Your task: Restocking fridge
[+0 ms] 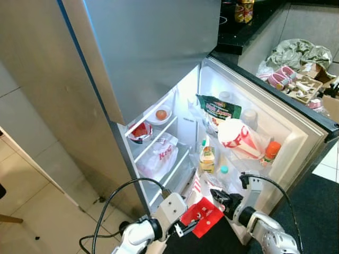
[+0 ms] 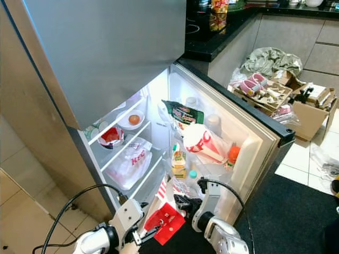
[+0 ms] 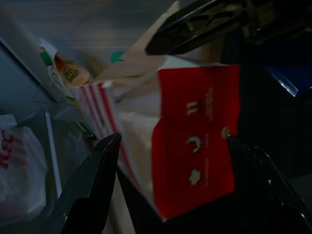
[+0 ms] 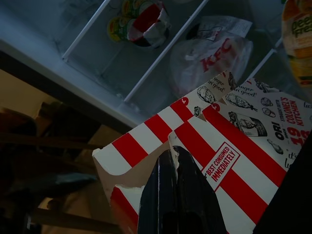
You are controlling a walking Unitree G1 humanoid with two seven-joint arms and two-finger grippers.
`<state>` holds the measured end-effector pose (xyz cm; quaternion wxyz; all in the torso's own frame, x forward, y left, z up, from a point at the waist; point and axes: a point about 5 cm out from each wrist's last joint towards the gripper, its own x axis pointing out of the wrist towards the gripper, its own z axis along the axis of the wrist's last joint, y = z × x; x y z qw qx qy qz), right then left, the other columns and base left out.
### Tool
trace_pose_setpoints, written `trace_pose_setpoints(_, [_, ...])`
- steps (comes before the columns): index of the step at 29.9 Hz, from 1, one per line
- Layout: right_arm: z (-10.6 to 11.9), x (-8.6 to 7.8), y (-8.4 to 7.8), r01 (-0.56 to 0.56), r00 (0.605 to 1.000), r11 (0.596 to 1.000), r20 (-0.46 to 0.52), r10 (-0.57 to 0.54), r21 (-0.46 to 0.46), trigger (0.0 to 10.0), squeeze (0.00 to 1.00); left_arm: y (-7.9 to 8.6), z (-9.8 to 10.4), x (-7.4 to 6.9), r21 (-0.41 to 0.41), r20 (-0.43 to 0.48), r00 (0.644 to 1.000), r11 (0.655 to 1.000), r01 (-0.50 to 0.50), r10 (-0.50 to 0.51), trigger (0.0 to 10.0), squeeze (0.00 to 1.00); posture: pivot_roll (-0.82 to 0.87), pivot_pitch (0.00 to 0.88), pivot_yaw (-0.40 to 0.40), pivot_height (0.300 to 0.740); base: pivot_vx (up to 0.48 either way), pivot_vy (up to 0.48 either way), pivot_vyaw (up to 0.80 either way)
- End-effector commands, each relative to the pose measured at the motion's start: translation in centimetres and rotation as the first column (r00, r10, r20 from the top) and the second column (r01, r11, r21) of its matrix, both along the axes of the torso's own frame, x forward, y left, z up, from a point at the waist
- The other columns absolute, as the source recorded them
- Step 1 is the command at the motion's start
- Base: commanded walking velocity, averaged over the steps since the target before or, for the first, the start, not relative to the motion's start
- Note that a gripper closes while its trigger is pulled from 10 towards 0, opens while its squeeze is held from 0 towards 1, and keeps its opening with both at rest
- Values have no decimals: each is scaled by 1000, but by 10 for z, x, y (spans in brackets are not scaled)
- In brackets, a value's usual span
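**Q:** Where is the item, and which pincer has it?

**A:** I see the red-and-white striped takeaway box [image 1: 204, 216] low in front of the open fridge [image 1: 296, 143], just near of the bottom door bins. My right pincer [image 4: 170, 195] has its fingers pressed together on the torn top flap of the box; the right wrist view shows the card pinched between them. My left pincer [image 1: 183, 228] sits at the box's left side with its fingers spread wide, one on each side of the red panel in the left wrist view, not visibly clamping.

**Q:** What is already inside?

**A:** On the upper shelf, a bowl with an orange fruit [image 1: 160, 114] and a red-and-white wrapper [image 1: 141, 130]. On the shelf below, a white carrier bag [image 1: 159, 154]. On the door, a green packet [image 1: 218, 108], a large paper bucket bag [image 1: 239, 138], an orange-capped bottle [image 1: 271, 150] and a juice bottle [image 1: 207, 156].

**Q:** How do I do this step well?

**A:** My judgement: a flap pinch alone is weak, since the card could tear or the box could swing. I would bring the left pincer in to steady the body before lifting. The free space looks to be low on the left, below the carrier bag. I would keep the box level and steer clear of the crowded door.
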<state>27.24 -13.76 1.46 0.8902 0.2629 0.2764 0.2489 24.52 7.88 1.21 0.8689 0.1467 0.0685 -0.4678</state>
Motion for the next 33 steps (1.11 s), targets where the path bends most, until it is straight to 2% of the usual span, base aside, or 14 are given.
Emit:
trace_pose_setpoints(1, [2,-1,8,-12,1000,1000,7,12,19,10000,0,-3,-8,-4,44,-27,1000,999,4,-2,10000,0,-107,83,39,740,0,0,0])
trace_pose_setpoints(8, [10,1,21,-55,998,997,28,54,55,10000,0,-3,-10,0,96,-13,1000,995,-8,10,10000,0,-118,82,42,740,0,0,0])
trace_pose_setpoints(17, [13,-5,32,-146,989,986,25,144,86,10000,0,14,-11,7,161,13,998,985,-64,63,10000,0,-112,82,27,740,0,0,0])
trace_pose_setpoints(27, [15,-8,38,-186,983,977,25,184,105,10000,0,19,-16,3,169,-14,996,982,-81,84,10000,0,-111,72,26,740,0,0,0])
trace_pose_setpoints(28, [15,-9,38,-190,982,976,26,188,107,10000,0,19,-17,3,170,-16,996,982,-83,87,9725,0,-111,72,26,740,0,0,0])
trace_pose_setpoints(29, [16,-9,38,-194,981,975,26,192,109,10000,0,20,-17,4,170,-18,996,982,-86,91,8941,0,-111,72,26,740,0,0,0])
trace_pose_setpoints(30, [16,-10,39,-198,980,974,27,197,111,10000,0,20,-17,4,170,-19,995,981,-89,94,7647,0,-113,71,29,740,0,0,0])
trace_pose_setpoints(33, [17,-10,39,-203,979,972,27,202,114,10000,0,21,-17,5,179,-22,995,979,-94,99,7804,0,-113,73,29,740,0,0,0])
